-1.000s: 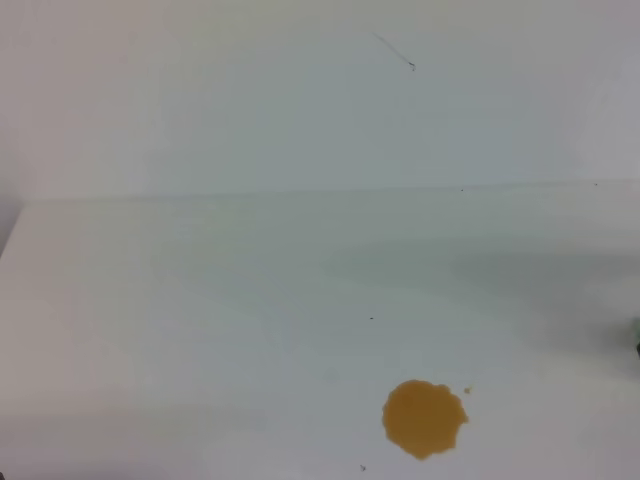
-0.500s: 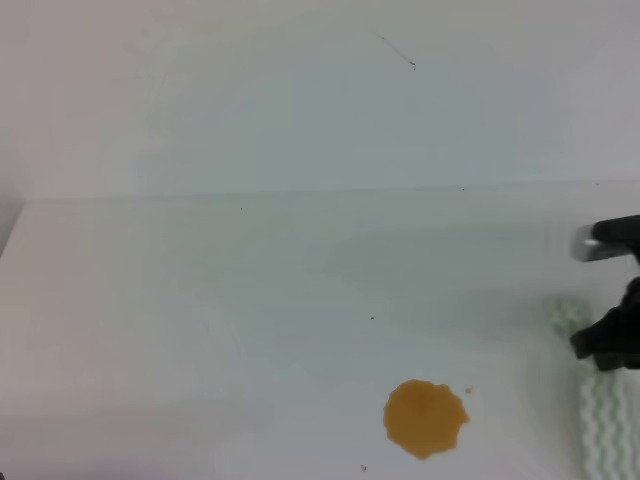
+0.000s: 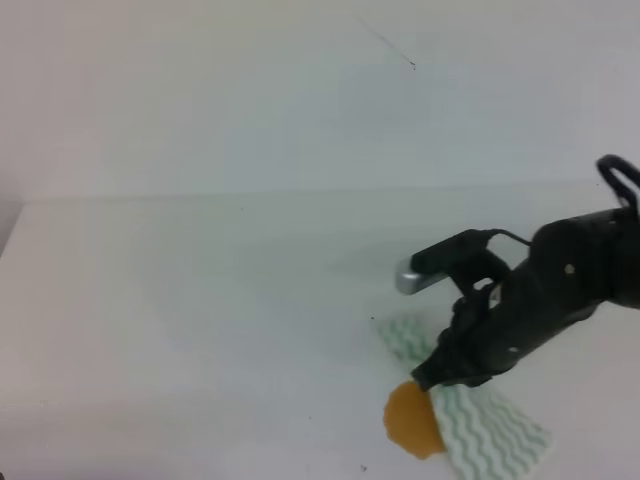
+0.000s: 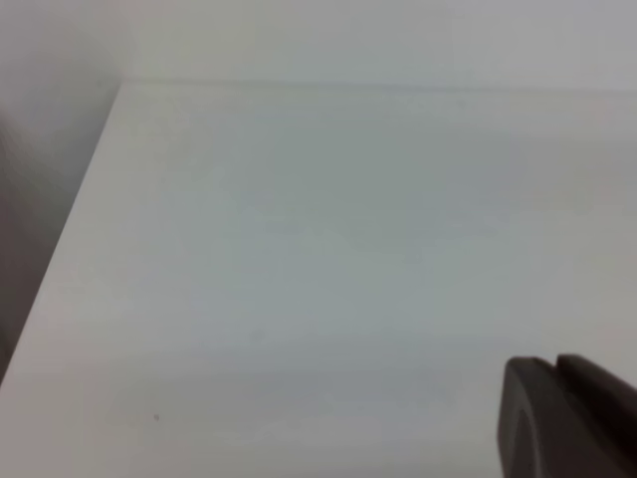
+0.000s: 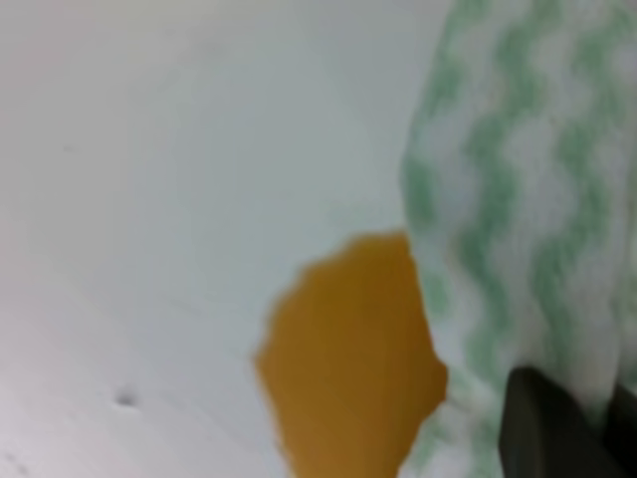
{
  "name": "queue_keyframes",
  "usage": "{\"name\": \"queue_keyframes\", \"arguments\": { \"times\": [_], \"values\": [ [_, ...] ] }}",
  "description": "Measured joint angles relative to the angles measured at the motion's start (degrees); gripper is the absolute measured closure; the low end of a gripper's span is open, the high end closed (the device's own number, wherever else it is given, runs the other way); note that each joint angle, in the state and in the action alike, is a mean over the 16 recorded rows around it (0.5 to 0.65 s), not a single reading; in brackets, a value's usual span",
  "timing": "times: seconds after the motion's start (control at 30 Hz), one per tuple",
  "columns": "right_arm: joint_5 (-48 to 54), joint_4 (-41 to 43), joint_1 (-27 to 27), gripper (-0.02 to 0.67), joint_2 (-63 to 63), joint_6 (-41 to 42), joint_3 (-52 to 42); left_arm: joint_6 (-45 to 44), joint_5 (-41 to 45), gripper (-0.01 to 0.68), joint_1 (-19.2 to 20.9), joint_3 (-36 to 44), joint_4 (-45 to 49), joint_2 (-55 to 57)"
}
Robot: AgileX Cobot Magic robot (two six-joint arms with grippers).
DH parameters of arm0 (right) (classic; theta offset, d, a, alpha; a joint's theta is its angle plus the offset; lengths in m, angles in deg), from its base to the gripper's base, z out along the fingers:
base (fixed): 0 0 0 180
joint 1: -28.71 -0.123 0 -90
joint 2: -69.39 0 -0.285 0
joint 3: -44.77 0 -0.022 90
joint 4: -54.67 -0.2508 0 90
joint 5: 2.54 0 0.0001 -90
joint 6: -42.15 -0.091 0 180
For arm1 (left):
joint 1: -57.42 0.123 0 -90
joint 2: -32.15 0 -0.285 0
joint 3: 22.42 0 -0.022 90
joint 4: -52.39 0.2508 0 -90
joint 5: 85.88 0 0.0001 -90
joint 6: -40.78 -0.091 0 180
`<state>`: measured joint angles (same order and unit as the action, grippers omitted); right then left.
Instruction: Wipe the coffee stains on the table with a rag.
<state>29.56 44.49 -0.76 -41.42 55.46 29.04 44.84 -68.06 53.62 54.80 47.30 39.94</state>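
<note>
Right arm (image 3: 560, 290): matte black, rounded segments, one small pale dot on the housing. Above the jaws, a black bar with a silver cylindrical end (image 3: 412, 279). Thin black cable (image 3: 615, 175) loops behind.

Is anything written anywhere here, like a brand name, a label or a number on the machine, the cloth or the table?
None: no text shows on the rag, the table or the black arm. The rag bears only green wavy stripes.
</note>
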Motion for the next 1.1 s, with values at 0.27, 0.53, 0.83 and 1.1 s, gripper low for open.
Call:
{"name": "queue_keyframes", "arguments": {
  "times": [0.27,0.53,0.83,1.1],
  "values": [
    [3.2,0.2,-3.5,0.627,-8.1,-1.0,5.6,0.0,0.0,0.675,0.0,0.0,0.0,0.0],
    [6.5,0.5,-5.7,0.627,-11.4,-1.1,6.9,0.0,0.0,0.675,0.0,0.0,0.0,0.0],
    [8.4,0.6,-9.6,0.627,-11.6,-1.6,6.9,0.0,0.0,0.675,0.0,0.0,0.0,0.0],
    [8.5,3.4,-8.7,0.627,-11.6,-4.8,6.9,0.0,0.0,0.675,0.0,0.0,0.0,0.0]
  ]
}}
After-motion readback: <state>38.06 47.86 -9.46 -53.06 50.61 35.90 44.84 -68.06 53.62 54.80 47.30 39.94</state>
